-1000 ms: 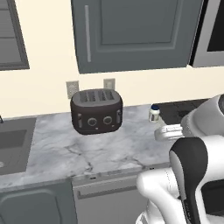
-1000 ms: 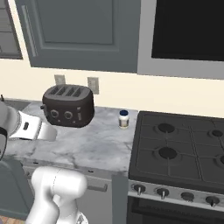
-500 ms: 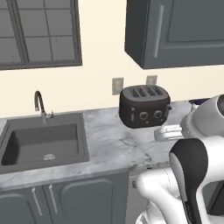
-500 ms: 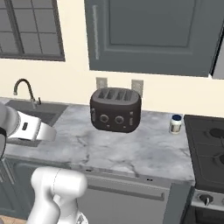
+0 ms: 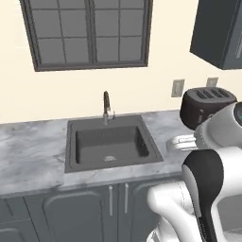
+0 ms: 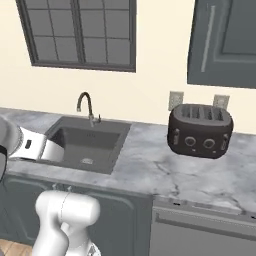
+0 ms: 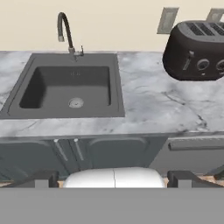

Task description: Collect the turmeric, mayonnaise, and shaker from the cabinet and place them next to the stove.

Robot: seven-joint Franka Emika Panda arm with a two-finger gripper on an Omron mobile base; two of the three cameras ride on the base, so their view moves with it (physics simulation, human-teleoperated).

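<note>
The dark slate-grey cabinet hangs on the wall at the upper right, and its panelled door with a long silver handle is closed. The turmeric, mayonnaise, shaker and stove are out of view. My gripper is open with nothing between its fingertips. It is held in front of the counter edge, facing the sink and the base cabinets below it.
A dark sink with a curved faucet is set in the marble counter below a window. A black four-slot toaster stands right of it, under the cabinet. Base cabinets and a dishwasher front run below.
The base has driven left, so the whole scene slid right. The sink and window came into view, and the stove and the blue-lidded jar left the frame. The gripper stays open.
</note>
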